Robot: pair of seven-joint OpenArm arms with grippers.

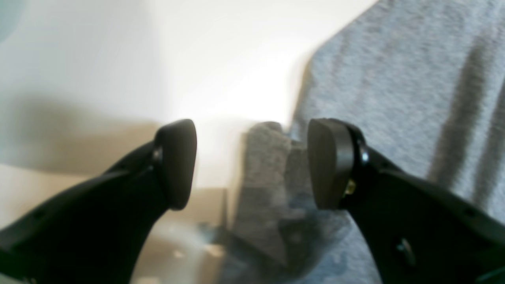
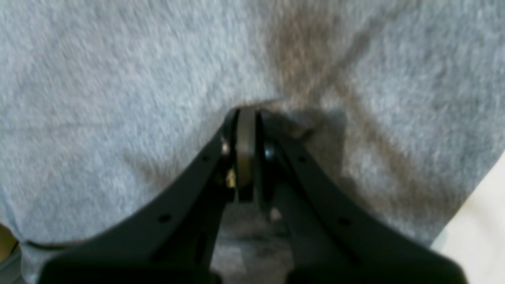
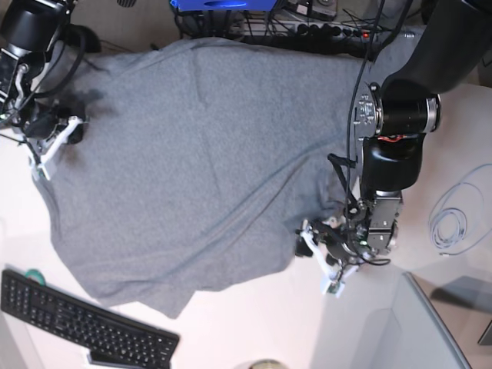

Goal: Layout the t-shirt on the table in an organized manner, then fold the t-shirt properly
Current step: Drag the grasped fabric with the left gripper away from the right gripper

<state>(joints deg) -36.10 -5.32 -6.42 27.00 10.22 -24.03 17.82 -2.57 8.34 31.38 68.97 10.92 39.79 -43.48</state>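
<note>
The grey t-shirt lies spread over the white table, wrinkled, with its lower edge folded near the keyboard. My left gripper is at the shirt's right edge. In the left wrist view it stands open, with a raised fold of the t-shirt between the fingers, close to the right pad; bare table lies beyond. My right gripper is at the shirt's left edge. Its wrist view shows it shut on the t-shirt, creases radiating from the tips.
A black keyboard lies at the front left, just below the shirt's hem. A coiled white cable rests on the table to the right. Power strips and wires run along the far edge. A grey panel fills the front right corner.
</note>
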